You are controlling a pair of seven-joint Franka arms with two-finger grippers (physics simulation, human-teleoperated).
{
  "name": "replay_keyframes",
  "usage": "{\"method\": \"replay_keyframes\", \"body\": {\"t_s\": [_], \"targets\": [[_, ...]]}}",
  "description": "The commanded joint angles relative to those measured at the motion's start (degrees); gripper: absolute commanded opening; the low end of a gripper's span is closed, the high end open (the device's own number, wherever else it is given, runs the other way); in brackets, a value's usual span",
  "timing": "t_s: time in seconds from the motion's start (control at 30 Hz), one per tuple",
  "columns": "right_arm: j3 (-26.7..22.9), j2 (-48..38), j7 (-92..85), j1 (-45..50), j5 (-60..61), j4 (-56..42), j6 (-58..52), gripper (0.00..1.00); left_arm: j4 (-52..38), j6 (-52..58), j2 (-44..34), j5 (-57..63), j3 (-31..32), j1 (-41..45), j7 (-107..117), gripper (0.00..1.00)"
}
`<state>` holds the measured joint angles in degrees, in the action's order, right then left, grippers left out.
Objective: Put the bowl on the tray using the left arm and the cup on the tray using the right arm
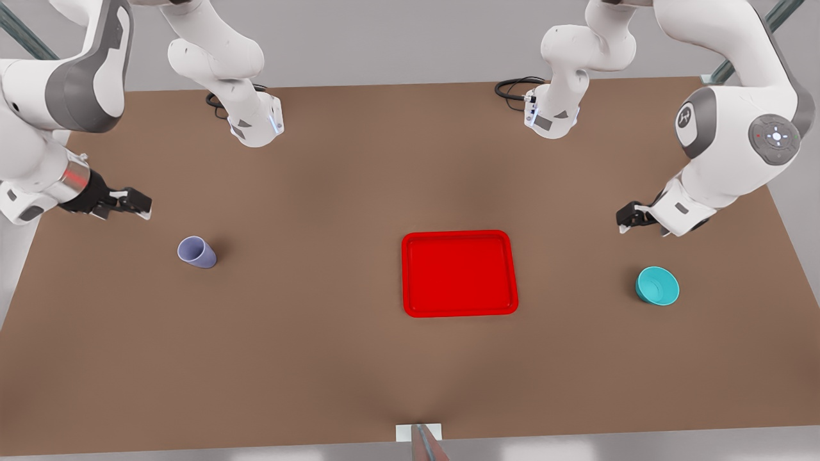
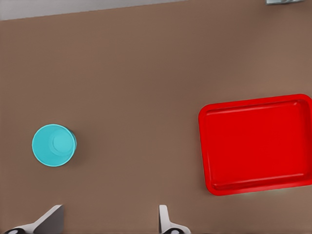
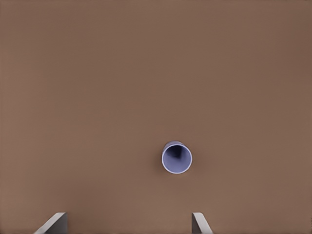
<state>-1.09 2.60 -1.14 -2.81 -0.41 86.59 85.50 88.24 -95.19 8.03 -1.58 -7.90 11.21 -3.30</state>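
Tray: flat on the brown table, near its middle, nothing on it.
Bowl: upright on the table, well apart from the tray, toward the front view's right.
Cup: upright, well apart from the tray on the opposite side.
Left gripper: above the table near the bowl, fingers spread, holding nothing.
Right gripper: near the cup, fingers spread, holding nothing.

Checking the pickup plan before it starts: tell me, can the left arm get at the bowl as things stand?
Probably yes. The left claw hangs open above the table, off to one side of the bowl, which stands alone on bare table, apart from the tray. Nothing lies between them.
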Motion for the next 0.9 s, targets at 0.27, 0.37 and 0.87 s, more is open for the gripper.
{"method": "replay_keyframes", "body": {"t_s": [0.27, 0.37, 0.87], "targets": [[0.0, 0.0, 0.1, -0.7, -0.3, 0.2, -0.3, 1.0, -3.0, -9.5, 23.2, -7.7, -1.2, -18.5, -18.9, 1.0], [0.0, 0.1, 0.0, -0.8, -0.3, 0.1, -0.4, 1.0, -1.8, -14.0, 26.8, -7.7, -1.2, -22.7, -29.9, 1.0], [0.0, 0.2, 0.0, -0.7, -0.3, 0.1, -0.5, 1.0, -1.9, -24.4, 36.9, -14.6, -1.2, -26.2, -32.0, 0.94]]}}
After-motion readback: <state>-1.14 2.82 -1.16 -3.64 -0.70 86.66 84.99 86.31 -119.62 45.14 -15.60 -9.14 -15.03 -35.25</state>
